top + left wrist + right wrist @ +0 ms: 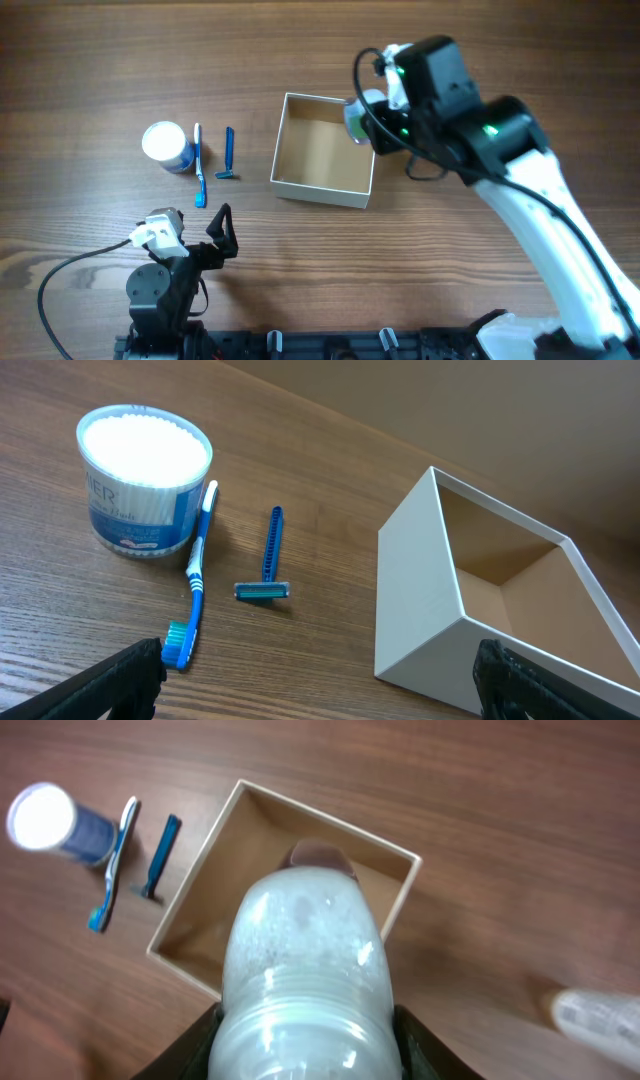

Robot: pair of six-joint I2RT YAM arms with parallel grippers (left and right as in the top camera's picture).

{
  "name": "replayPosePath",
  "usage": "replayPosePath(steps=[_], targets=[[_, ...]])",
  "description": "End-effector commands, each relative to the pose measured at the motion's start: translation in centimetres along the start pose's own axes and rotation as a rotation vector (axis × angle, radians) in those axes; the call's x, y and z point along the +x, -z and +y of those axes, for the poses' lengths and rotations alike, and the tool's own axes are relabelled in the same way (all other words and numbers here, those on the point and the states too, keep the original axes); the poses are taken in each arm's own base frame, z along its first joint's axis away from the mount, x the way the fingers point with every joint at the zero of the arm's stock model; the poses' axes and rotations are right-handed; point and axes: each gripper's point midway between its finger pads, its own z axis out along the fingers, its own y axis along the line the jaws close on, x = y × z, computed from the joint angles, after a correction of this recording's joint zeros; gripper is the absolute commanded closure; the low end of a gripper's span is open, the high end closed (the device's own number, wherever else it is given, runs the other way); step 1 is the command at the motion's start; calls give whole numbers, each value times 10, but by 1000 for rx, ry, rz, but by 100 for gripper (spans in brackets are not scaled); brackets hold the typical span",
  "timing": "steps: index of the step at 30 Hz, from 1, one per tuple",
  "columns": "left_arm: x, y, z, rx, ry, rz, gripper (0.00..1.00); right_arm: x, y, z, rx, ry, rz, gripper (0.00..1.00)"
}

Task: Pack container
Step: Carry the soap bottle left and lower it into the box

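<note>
Here, the right gripper pinches a clear foamy bottle between its 2 fingers, holding it over the open container at mid-table. The left gripper hangs low with fingers spread, facing a toothbrush, a razor and a round jar left of the container.

**Desk layout, seen from overhead**

Left half of the desk, going left to right:
- the jar;
- the toothbrush, right against the jar;
- the razor, just beside the toothbrush and not touching it.

The container sits mid-desk, right of the razor and apart from it. The bottle hangs over the container's far right corner, clamped between the right fingers. The left fingers are near the front edge, in front of the toothbrush and razor. They are spread and touch nothing.
</note>
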Motion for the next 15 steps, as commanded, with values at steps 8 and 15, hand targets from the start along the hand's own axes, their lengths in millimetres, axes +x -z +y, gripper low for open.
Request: replayPosePath(steps=[8, 15], targets=[[-2, 0, 1, -2, -12, -11, 0, 18, -145, -31, 172, -34, 199, 63], [-2, 0, 1, -2, -12, -11, 0, 15, -129, -44, 205, -5, 194, 4]])
